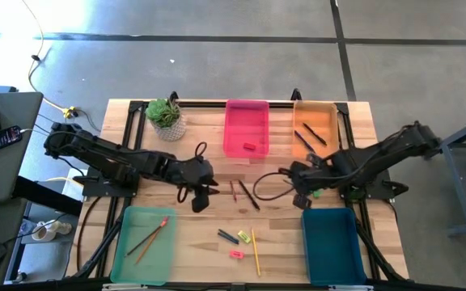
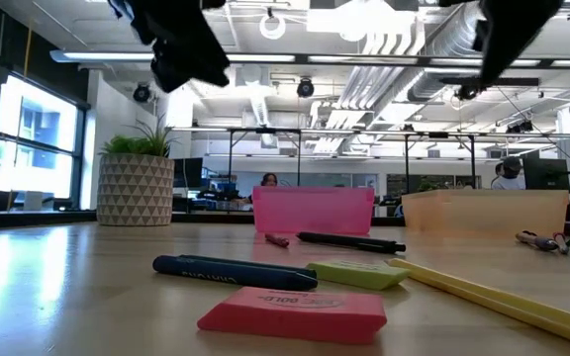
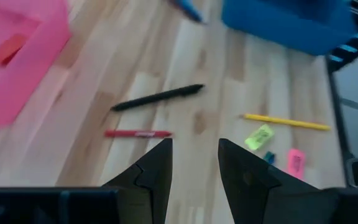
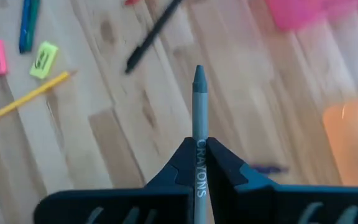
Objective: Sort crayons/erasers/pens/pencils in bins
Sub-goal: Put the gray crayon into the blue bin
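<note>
My right gripper [image 4: 199, 163] is shut on a grey-green crayon [image 4: 199, 106] above the table, between the orange bin [image 1: 315, 121] and the teal-blue bin [image 1: 330, 236]. My left gripper [image 3: 194, 165] is open and empty above the table's middle [image 1: 198, 194]. Beyond it a red crayon [image 3: 137, 133] and a black pen [image 3: 157, 98] lie flat on the wood. The pink bin [image 1: 247, 125] holds a red eraser [image 1: 249, 147]. The light green bin [image 1: 146, 236] holds pencils. My right gripper pinches the crayon's paper-wrapped body [image 4: 199, 155] between its two fingers. The crayon lies along the fingers, and its pointed end [image 4: 199, 73] sticks out past the fingertips. It is lifted clear of the table.
Near the front edge lie a dark blue crayon, a teal crayon, a yellow-green eraser [image 1: 243, 237], a pink eraser [image 1: 236, 254] and a yellow pencil [image 1: 255, 249]. A potted plant [image 1: 166, 117] stands at the far left. Dark pens lie in the orange bin.
</note>
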Robot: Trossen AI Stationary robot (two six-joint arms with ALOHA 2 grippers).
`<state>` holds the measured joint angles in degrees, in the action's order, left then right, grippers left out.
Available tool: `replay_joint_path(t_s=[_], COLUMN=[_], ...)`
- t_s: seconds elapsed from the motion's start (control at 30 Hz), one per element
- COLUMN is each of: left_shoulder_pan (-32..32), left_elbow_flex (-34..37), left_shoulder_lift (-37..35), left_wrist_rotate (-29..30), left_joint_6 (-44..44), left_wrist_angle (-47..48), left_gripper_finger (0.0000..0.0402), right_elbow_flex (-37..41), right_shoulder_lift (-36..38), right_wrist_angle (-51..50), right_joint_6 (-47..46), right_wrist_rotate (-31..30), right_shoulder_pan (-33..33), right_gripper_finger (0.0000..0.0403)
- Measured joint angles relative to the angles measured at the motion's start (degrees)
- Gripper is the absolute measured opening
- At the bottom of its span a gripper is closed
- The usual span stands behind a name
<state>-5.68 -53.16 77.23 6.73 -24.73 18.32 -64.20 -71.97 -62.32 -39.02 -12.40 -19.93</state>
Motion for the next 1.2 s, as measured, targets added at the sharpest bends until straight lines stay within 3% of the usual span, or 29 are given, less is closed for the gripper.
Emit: replay_joint_path(t_s=[0.23, 0.5, 0.9, 1.2], left_shoulder_pan=[-3.4, -5.9, -10.4, -14.3], left_elbow_flex=[-7.6, -17.9, -29.7, -37.1], left_shoulder_lift=[0.7, 4.8, 14.8, 23.8], left_wrist_rotate=[1.0, 6.8, 6.3, 3.8], left_joint_6=[6.9, 10.0, 4.3, 0.7], left_wrist_angle=[0.3, 10.6, 27.9, 31.6], left_gripper_finger=[0.0117, 0.0117, 0.0117, 0.0117], right_elbow_flex=[0.2, 5.8, 13.0, 19.4], right_shoulder_lift=[0.5, 0.4, 0.4, 0.4], right_wrist_angle=[-6.9, -7.9, 3.8, 13.1], right_joint_6=[-10.8, -23.5, -32.8, -33.1], right_wrist_rotate=[0.4, 1.9, 5.1, 6.7], right_shoulder_pan=[-10.0, -21.2, -31.6, -35.2], right_gripper_finger=[0.0000, 0.0000, 0.0000, 0.0000])
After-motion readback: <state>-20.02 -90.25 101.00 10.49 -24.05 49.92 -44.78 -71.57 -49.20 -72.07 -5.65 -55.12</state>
